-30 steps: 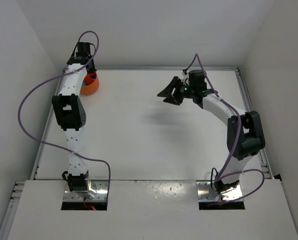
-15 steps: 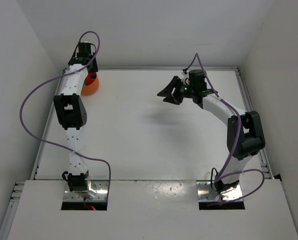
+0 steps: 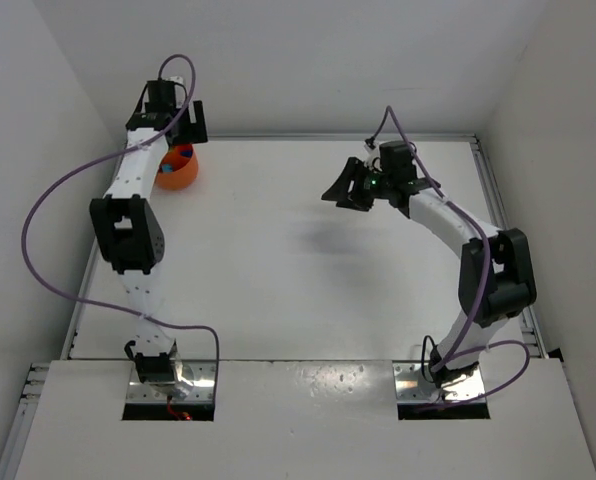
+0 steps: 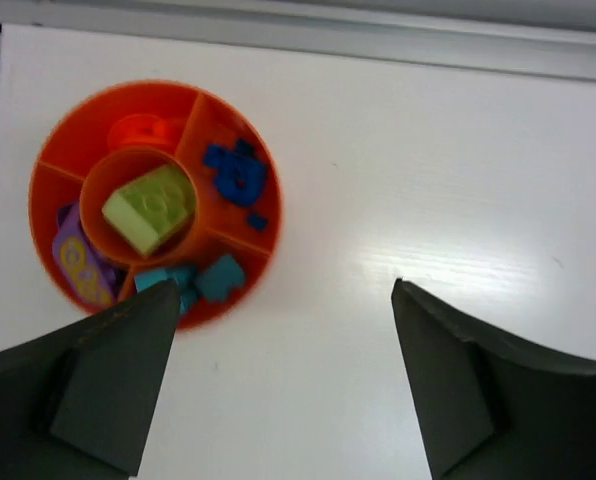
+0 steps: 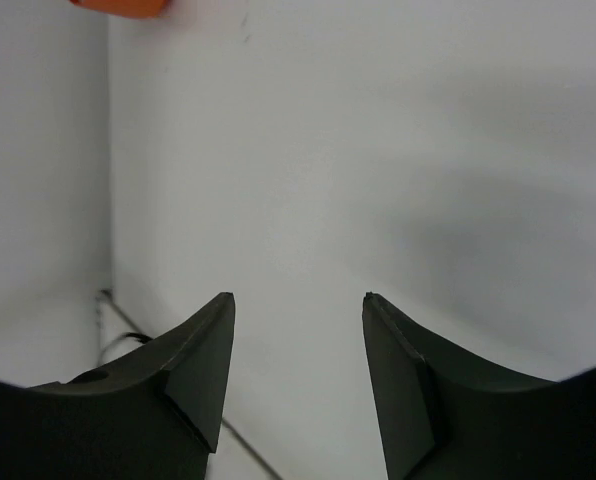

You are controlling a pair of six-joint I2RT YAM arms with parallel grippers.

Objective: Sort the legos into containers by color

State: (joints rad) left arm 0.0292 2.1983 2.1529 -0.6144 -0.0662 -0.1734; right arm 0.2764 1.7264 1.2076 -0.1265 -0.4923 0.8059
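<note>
While both arms hang over it, the white table point(image 3: 268, 280) looks bare apart from the orange bowl point(image 3: 178, 171) in the far-left corner, close to the left wall point(image 3: 38, 120) and the back wall point(image 3: 308, 60), both plain white. A metal rail point(image 4: 378, 45) runs along the table's far edge, and another rail point(image 3: 500, 220) runs along the right side. There is a soft shadow point(image 3: 323, 238) mid-table, below the right arm. A white board point(image 3: 308, 410) at the near edge has two cutouts for the arm bases, and purple cables point(image 3: 43, 210) loop off the arms. The left gripper point(image 4: 284, 290) is above the bowl point(image 4: 73, 150) with its jaws wide apart and nothing between them. The legos sit sorted in the bowl: a lime green brick point(image 4: 150, 207) in the centre cup, blue pieces point(image 4: 235, 172) on the right, teal pieces point(image 4: 203, 280) at the bottom, a purple piece point(image 4: 78, 258) on the left and an orange piece point(image 4: 138, 130) at the top. The right gripper point(image 3: 343, 188) is raised over the far-middle table, well apart from the bowl. In the right wrist view the right gripper point(image 5: 298, 300) is spread and empty, with only a sliver of the bowl's edge point(image 5: 118, 6) at the top.
</note>
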